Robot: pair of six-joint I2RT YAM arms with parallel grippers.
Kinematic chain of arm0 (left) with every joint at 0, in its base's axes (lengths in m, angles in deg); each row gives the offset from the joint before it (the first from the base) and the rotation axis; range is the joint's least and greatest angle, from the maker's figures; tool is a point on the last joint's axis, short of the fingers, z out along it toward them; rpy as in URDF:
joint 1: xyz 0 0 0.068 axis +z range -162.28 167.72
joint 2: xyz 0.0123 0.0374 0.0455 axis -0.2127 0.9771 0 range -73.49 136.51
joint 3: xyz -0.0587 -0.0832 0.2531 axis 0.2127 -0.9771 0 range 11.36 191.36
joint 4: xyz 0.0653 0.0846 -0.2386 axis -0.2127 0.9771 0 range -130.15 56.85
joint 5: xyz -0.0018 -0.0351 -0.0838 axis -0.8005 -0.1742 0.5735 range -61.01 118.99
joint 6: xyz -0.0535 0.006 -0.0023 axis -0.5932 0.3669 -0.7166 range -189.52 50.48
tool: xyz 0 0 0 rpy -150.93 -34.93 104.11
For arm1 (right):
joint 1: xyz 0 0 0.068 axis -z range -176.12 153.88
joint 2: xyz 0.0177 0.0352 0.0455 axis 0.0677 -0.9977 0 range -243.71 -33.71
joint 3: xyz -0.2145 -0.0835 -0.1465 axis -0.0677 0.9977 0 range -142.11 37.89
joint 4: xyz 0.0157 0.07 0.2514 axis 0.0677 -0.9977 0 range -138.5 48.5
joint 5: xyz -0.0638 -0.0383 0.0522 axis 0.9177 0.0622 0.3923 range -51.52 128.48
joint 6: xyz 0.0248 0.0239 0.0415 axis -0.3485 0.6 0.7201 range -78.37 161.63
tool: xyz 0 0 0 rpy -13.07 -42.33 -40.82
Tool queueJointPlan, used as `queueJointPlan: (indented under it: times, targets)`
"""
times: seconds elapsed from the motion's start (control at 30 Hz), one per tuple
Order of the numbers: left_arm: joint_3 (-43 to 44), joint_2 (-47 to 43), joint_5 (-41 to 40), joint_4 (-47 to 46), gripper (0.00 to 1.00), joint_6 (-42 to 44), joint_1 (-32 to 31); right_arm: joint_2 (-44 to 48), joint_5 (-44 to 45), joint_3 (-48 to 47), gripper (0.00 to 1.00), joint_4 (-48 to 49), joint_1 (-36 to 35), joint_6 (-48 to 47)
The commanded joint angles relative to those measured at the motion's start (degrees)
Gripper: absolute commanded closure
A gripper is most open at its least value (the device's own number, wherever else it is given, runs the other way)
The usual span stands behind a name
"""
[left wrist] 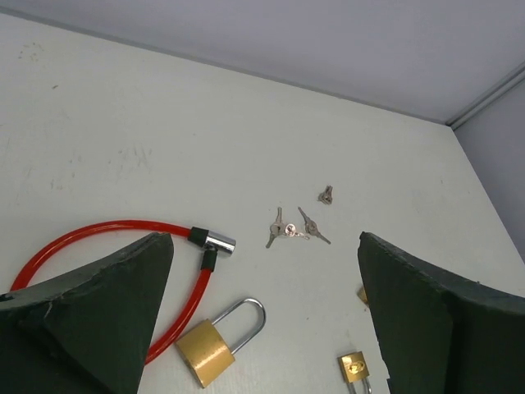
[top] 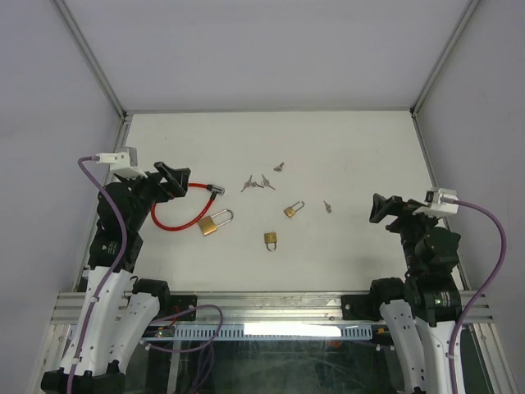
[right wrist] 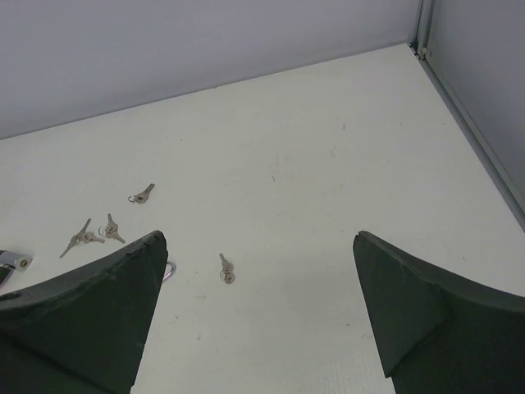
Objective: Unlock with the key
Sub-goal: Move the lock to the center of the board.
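Top external view of a white table [top: 328,148], walled on three sides, seen from above and behind two arms. Left gripper [top: 174,179] at the left, just beside the far-left part of a red cable lock [top: 164,226], jaws spread wide, nothing held. Right gripper [top: 384,209] at the right, well apart from every item, equally wide and empty. Cable lock looped at the left, with its chrome and black head at the far-right end of the loop. Just near of that head, a large brass padlock [top: 213,223], lying flat, shackle apparently closed. Toward the centre, a farther small padlock [top: 290,211] and a nearer small padlock [top: 270,240], both flat. Smallest, the keys, all far of or beside the padlocks: a key cluster [top: 256,183] near the middle, a far single key [top: 279,167] just beyond it, and a right single key [top: 327,206] beside the farther small padlock. Likely trouble ahead: no way to tell which key fits which lock, so a wrong pick is possible. Thin keys flat on the table, easy to nudge away or pinch askew. Clustered keys touching, apt to lift together. Loose padlocks, prone to sliding under an inserted key unless braced by the other gripper. No containers in view, so nothing held inside anything.
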Motion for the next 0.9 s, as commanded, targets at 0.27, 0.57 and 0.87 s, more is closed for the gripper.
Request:
queueJointPlan:
  times: [0.27, 0.57, 0.87]
  targets:
    - [5.4, 9.5, -3.6, 4.0, 0.01, -6.5, 0.6, 3.1, -2.3, -0.4, 0.00, 3.4, 0.4, -0.5]
    - [10.0, 22.0, -3.1, 9.8, 0.01, -12.6, 0.6, 5.8, -4.0, 0.2, 0.01, 3.7, 0.4, -0.8]
    - [16.8, 37.2, -7.2, 16.5, 0.01, -23.1, 0.6, 8.4, -4.9, 0.8, 0.01, 3.9, 0.0, -0.8]
